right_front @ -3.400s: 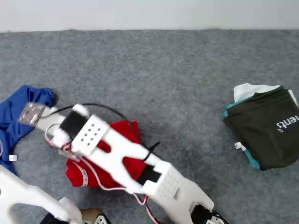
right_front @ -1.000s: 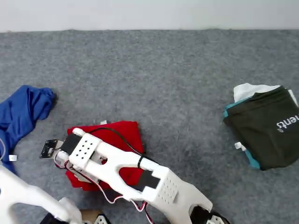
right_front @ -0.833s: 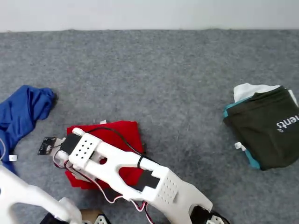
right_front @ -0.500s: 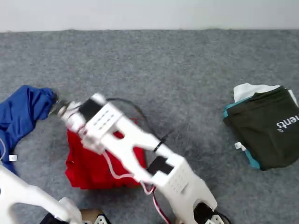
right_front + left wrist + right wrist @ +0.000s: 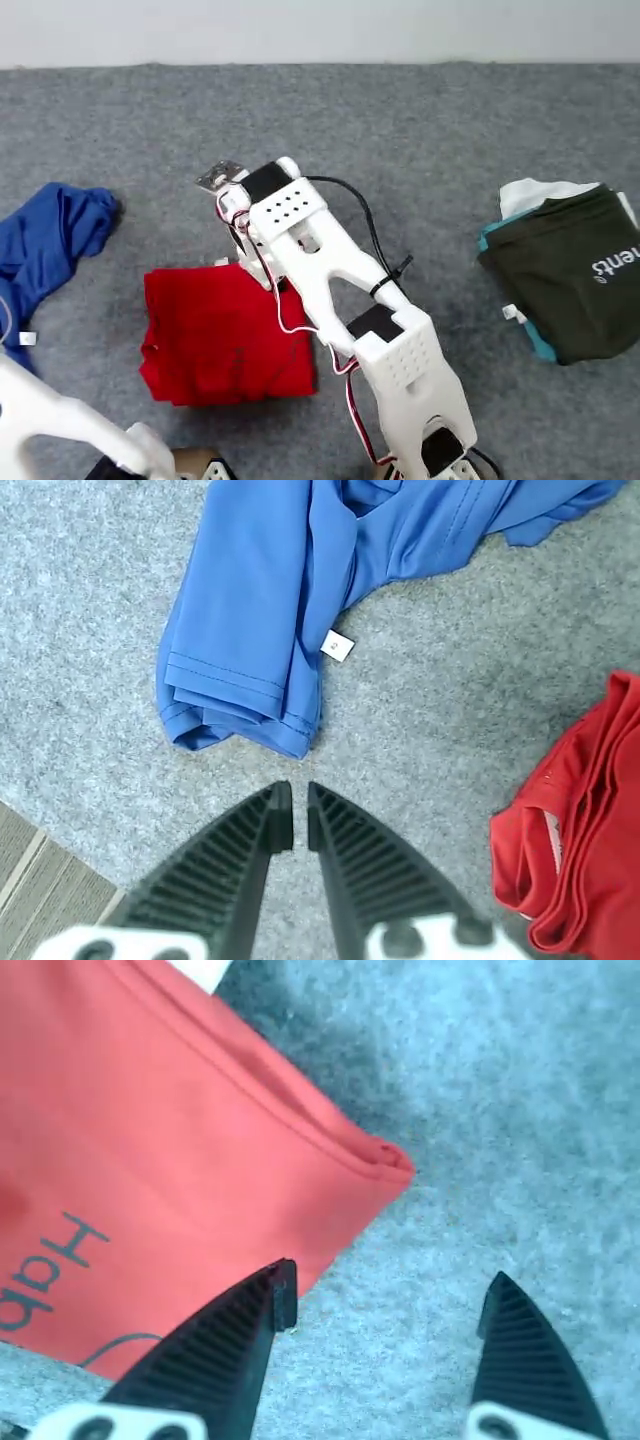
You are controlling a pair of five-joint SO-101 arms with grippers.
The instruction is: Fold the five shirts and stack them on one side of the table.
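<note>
Red shirt (image 5: 150,1150) corner near spread right gripper (image 5: 385,1305)

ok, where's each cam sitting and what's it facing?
High: fixed above, looks down on table; right arm crosses centre.
Left wrist: on left arm, faces down at blue shirt; shut left gripper shows.
Right wrist: on right arm, faces down at red shirt corner; open right gripper shows.
Shared: all three see the red shirt.

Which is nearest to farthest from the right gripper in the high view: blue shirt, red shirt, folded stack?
1. red shirt, its corner beneath the right gripper.
2. blue shirt, crumpled at the table's left edge.
3. folded stack, far right side.
</note>
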